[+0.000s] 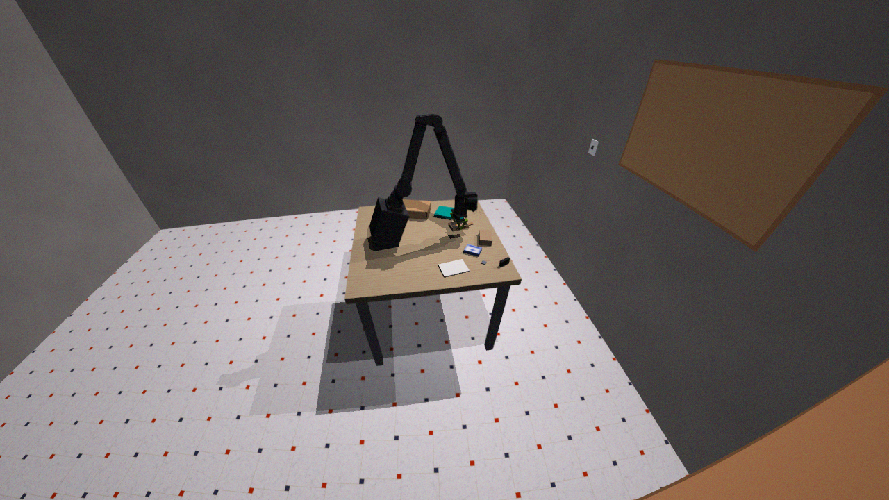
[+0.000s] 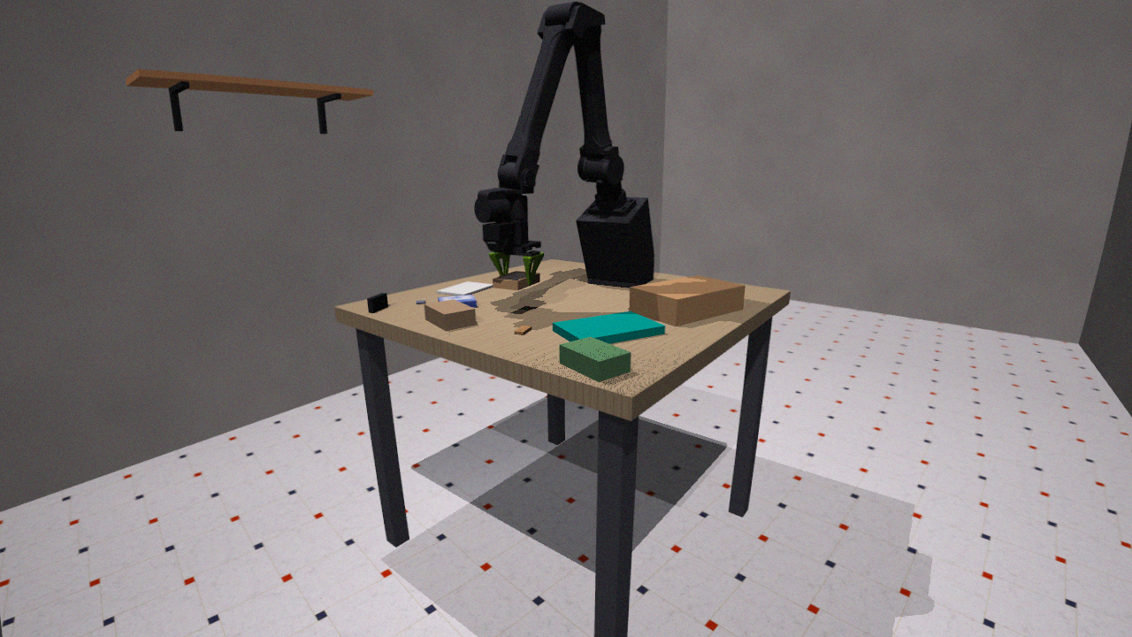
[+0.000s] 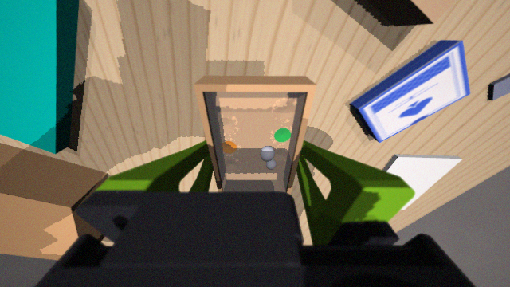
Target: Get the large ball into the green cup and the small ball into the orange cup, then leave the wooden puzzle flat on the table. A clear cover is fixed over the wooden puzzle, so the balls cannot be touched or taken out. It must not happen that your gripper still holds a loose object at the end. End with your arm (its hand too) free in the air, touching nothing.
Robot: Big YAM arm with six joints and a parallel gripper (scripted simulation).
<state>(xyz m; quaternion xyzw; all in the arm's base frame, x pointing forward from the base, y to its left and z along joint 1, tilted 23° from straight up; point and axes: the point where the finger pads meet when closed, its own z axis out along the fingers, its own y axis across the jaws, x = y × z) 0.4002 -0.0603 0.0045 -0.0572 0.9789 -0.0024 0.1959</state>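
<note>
Square wooden table [image 2: 475,349] on four dark legs stands on a tiled floor [image 2: 910,443]. Resting on its top: arm base block [image 2: 615,241], tan box [image 2: 686,298], teal slab [image 2: 608,326], green block [image 2: 594,357], small brown block [image 2: 449,313], white sheet [image 2: 464,287], blue-and-white box [image 3: 414,89], small black item [image 2: 377,302] at the edge.

The arm [image 1: 435,155] arches over the table [image 1: 397,279], its gripper [image 1: 458,221] held above the tabletop, clamped on the puzzle [image 1: 458,225] — too small for detail. Nearer than the gripper lie a blue card [image 1: 472,250] and a white sheet [image 1: 453,267] — a teal block [image 1: 444,212] sits just behind it.
</note>
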